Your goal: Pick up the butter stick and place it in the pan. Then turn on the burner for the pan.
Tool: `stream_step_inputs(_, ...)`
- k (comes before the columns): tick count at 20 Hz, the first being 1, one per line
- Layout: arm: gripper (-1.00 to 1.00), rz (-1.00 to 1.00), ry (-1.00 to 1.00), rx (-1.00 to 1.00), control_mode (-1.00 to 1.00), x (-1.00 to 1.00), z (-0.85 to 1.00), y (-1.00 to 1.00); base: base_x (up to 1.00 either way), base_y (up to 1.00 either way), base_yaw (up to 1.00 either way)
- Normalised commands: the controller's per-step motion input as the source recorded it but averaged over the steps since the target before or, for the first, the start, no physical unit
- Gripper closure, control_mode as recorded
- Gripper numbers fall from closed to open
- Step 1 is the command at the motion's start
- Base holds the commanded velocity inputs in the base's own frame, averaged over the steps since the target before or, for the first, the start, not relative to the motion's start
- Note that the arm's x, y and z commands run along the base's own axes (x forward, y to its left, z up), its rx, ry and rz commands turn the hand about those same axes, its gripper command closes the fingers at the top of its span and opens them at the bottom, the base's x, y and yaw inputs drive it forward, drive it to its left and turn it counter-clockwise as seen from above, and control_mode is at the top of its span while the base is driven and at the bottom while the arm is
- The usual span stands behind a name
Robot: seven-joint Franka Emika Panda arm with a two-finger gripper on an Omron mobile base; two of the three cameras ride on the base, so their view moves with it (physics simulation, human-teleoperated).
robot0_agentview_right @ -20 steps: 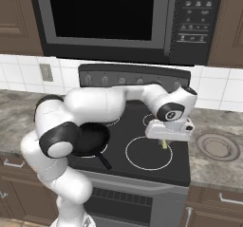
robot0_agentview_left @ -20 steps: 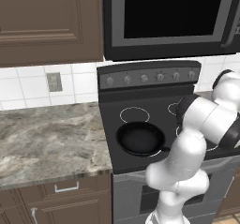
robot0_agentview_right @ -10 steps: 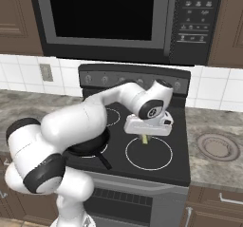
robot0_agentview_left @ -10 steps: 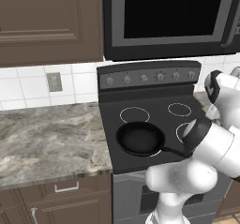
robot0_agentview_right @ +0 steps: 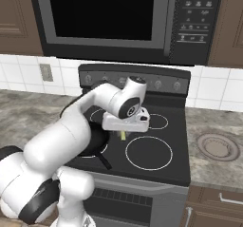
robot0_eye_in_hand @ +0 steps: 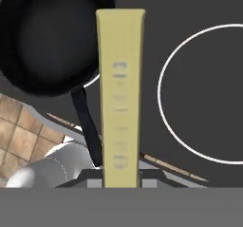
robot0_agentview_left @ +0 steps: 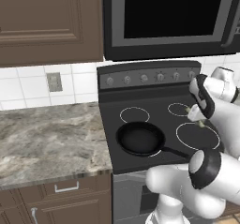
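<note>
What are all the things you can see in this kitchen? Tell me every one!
Pale yellow rectangular butter stick: one, held in the air above the stovetop, between the pan and a ringed burner.
Round black frying pan with a long handle: one, empty, on the stove's front left burner.
Black stove: one, white burner rings, a row of knobs on its back panel.
Black microwave: one, above the stove.
Brown wooden cabinets: above and below the counter.
Grey marble counter: both sides of the stove.
White tiled wall: behind the counter, one grey outlet.
Round grey disc: one, on the right counter.
White robot arm: one; its pincer is shut on the butter stick.
</note>
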Motion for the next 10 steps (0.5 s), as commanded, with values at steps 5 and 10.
stream_step_inputs(5, 1.00, 0.00, 0.00, -0.01, -1.00, 0.00, 0.09, 0.70, 0.00, 0.00, 0.00)
stream_step_inputs(10, 1.00, 0.00, 0.00, -0.03, -1.00, 0.00, 0.09, 0.70, 0.00, 0.00, 0.00)
